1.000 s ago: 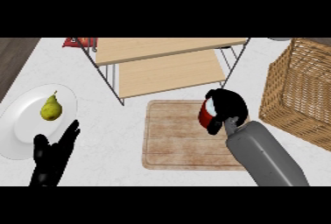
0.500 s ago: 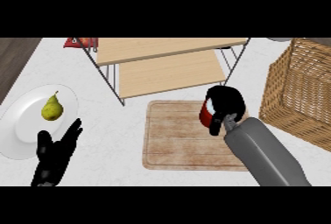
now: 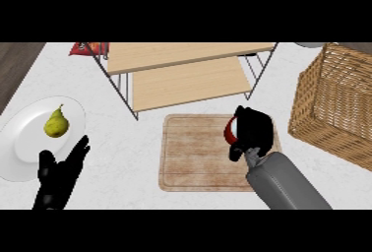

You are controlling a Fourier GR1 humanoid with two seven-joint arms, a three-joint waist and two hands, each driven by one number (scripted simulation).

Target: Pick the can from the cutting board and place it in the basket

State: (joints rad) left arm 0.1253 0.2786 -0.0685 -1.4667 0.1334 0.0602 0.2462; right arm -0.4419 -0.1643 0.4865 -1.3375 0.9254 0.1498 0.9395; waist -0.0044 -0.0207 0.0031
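I see the right hand (image 3: 251, 132) curled around the red can (image 3: 230, 130) over the cutting board's (image 3: 195, 157) right edge, wicker basket (image 3: 335, 103) at the counter's right edge, left hand (image 3: 59, 176) resting with fingers relaxed by the pear (image 3: 56, 123) plate (image 3: 22, 147) at the left edge.

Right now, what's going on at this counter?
The right robot hand is curled round the red can over the cutting board, near its right edge. The can is mostly hidden by the fingers, so whether it has lifted off the board cannot be told. The wicker basket stands to the right, and the can is not in it yet. The left robot hand rests open at the lower left beside a white plate with a pear. A wire shelf rack stands behind the board.
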